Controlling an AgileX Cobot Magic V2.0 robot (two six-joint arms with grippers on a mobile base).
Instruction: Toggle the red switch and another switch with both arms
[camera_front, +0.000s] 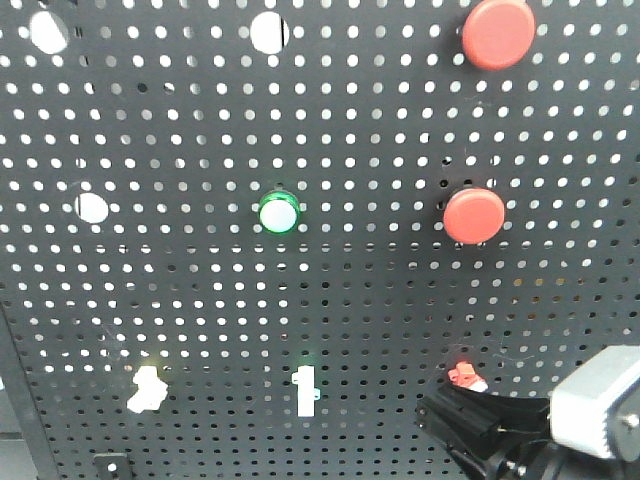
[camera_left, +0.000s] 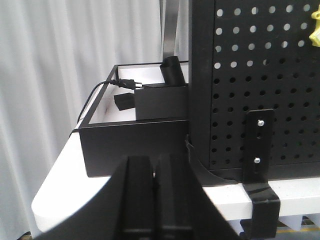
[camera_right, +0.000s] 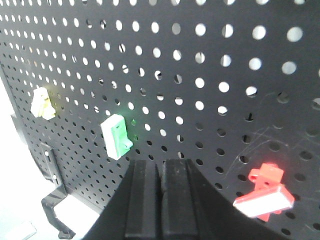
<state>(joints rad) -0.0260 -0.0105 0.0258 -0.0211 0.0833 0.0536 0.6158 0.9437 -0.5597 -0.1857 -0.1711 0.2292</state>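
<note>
The red switch (camera_front: 462, 377) is mounted low on the right of the black pegboard (camera_front: 360, 300); in the right wrist view the red switch (camera_right: 265, 192) shows its white paddle. My right gripper (camera_right: 161, 167) is shut and empty, just left of and below it, close to the board. From the front, the right gripper (camera_front: 450, 418) sits right under the red switch. The other switch (camera_front: 146, 390), pale yellow-cream, is low on the left. My left gripper (camera_left: 156, 165) is shut and empty, well below and left of the yellow switch (camera_left: 315, 27).
A slim white switch (camera_front: 306, 391) stands between the two toggles. Two large red push buttons (camera_front: 473, 214), a green-ringed button (camera_front: 279, 211) and open round holes sit higher up. A black bracket (camera_left: 260, 150) holds the board; a black box with a plug (camera_left: 160, 102) lies to its left.
</note>
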